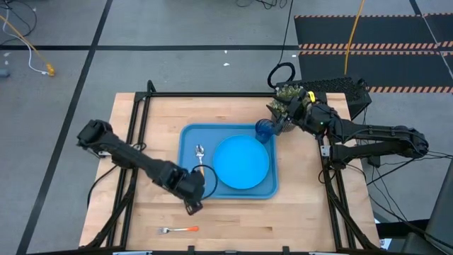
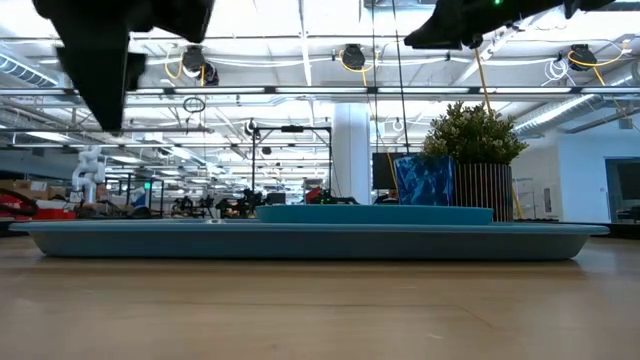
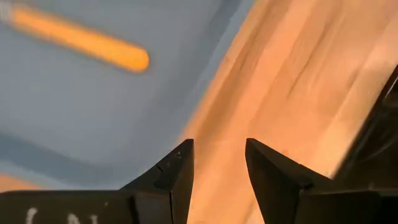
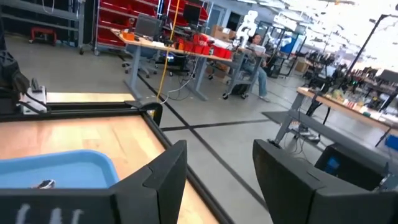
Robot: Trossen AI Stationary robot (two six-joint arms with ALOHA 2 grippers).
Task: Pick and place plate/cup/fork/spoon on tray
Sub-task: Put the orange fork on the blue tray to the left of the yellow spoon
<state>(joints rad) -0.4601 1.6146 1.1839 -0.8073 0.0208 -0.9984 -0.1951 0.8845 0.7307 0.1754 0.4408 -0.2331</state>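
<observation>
Sky-blue, the plate (image 1: 241, 162) already lies on the tray (image 1: 190, 139) at the frame's centre, with the cup (image 1: 264, 130) at the tray's upper right corner and the spoon (image 1: 202, 161) along its left side. Only the fork (image 1: 178, 229) is left, flat on the worktop (image 1: 304, 212) at the lower left, well apart from the tray. I judge fetching it to be my step in hand. My left gripper (image 1: 192, 206) hangs by the tray's lower left corner, jaws parted a little and empty. My right gripper (image 1: 277, 107) sits above the cup beside the potted plant (image 1: 287, 95), jaws open and empty too. I'd bring the left arm down over the thin orange handle, jaws square across it, and close near its middle so the fork lifts level.
</observation>
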